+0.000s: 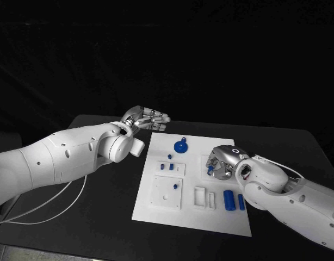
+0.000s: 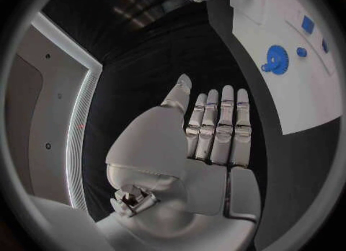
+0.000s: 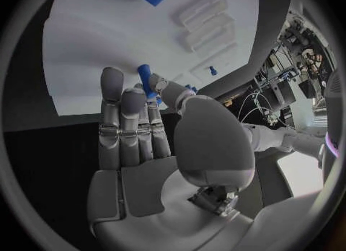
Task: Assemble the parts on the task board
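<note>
Pinching a small blue peg-shaped part (image 3: 145, 77) between thumb and fingertips, the right robot hand (image 1: 223, 162) hangs over the right half of the flat white task board (image 1: 155, 209), which lies in the middle of the black surface (image 1: 88, 217). The step in hand looks like seating that peg in a hole on the board. To do it well, I would keep the peg upright, bring its tip squarely over the hole before lowering, and press straight down. Any tilt could jam it or make it slip from so light a pinch.

The left robot hand (image 1: 146, 118) holds nothing. Its fingers are stretched out side by side, and it hovers off the far left corner of the board, well apart from the parts.

Counted in the head view: one round blue toothed gear (image 1: 181, 146) at the far end of the board, two blue cylinders (image 1: 229, 199) lying side by side at the near right, and at least two short blue pins (image 1: 167, 166) on the left-centre block; smaller pieces there are too small to count surely. One peg is in the right hand.
</note>
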`<state>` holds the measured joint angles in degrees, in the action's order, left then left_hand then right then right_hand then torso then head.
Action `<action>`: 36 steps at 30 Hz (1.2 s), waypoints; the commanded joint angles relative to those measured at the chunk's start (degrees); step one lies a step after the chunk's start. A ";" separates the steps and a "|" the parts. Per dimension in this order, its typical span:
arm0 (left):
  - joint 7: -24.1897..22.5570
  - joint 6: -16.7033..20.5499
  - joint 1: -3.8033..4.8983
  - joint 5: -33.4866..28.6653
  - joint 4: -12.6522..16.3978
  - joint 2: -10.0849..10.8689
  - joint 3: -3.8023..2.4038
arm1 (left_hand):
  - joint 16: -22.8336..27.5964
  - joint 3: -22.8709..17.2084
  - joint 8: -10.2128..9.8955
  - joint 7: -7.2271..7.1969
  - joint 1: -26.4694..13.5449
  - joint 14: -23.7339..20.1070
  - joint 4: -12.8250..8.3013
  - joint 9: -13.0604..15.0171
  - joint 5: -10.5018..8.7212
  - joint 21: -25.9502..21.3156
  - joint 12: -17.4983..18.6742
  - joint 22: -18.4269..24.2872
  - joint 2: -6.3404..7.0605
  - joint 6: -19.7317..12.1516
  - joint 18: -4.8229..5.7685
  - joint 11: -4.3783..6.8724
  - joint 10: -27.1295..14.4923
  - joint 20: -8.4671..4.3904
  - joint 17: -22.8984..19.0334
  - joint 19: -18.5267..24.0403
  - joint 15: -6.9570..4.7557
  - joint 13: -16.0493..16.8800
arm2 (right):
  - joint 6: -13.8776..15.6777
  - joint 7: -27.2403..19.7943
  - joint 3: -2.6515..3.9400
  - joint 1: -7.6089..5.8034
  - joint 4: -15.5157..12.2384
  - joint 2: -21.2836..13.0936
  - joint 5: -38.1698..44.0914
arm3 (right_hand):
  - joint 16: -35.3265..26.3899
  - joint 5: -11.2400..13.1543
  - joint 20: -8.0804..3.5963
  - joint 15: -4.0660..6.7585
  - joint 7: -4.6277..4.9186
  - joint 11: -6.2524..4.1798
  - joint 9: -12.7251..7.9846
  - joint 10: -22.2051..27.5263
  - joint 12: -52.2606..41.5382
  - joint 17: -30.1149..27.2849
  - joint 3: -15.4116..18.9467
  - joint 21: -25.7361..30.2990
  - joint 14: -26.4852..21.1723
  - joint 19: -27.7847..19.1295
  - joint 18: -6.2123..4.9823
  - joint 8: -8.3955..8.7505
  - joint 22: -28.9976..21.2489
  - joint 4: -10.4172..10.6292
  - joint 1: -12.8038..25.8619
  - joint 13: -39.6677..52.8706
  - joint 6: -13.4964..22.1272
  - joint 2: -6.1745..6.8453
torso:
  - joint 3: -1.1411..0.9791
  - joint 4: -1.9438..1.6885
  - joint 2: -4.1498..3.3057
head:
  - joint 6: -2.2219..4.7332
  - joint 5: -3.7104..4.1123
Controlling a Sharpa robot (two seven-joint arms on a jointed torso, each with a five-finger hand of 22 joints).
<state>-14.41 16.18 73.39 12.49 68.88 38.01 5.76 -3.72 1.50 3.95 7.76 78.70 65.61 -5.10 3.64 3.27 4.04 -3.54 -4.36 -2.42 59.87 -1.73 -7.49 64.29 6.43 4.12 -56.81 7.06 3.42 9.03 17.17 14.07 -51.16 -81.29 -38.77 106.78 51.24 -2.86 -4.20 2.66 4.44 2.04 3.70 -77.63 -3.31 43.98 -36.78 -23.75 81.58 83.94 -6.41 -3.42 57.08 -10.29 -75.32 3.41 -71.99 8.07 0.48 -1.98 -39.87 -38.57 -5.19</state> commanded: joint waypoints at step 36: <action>-0.53 -0.83 0.06 -0.23 -1.64 -0.92 -0.07 | 0.13 0.26 0.04 0.11 0.23 -0.17 0.02 -0.02 -0.36 0.24 0.09 0.08 -0.39 -0.06 0.26 0.00 -0.39 -0.16 0.00 0.06 0.10 0.04 | 2.40 -1.22 2.24 0.22 -10.42 1.44 -6.08 | -1.07 0.01 -0.71 0.87 -0.06 -1.01 0.10 -1.65 -0.12 1.06 -0.32 0.68 0.52 1.70 -0.59 -0.20 1.49 -1.05 0.60 0.16 -0.95 -1.22 | -0.09 0.21 0.07 | -0.37 -1.25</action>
<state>-14.30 16.10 73.39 12.49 67.21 37.25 5.76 -3.72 1.50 3.95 7.76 78.70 65.61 -5.10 3.64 3.27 4.04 -3.54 -4.36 -2.42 59.87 -1.73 -7.49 64.29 6.43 4.12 -56.81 7.06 3.42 12.04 17.05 16.28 -51.04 -91.51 -37.52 101.42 50.42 -2.66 -4.61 3.05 4.51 1.82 3.71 -78.02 -3.20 44.99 -37.08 -23.20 82.00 83.93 -6.05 -3.43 58.52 -11.10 -74.87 3.53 -72.61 7.43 0.42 -1.74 -39.78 -38.91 -6.41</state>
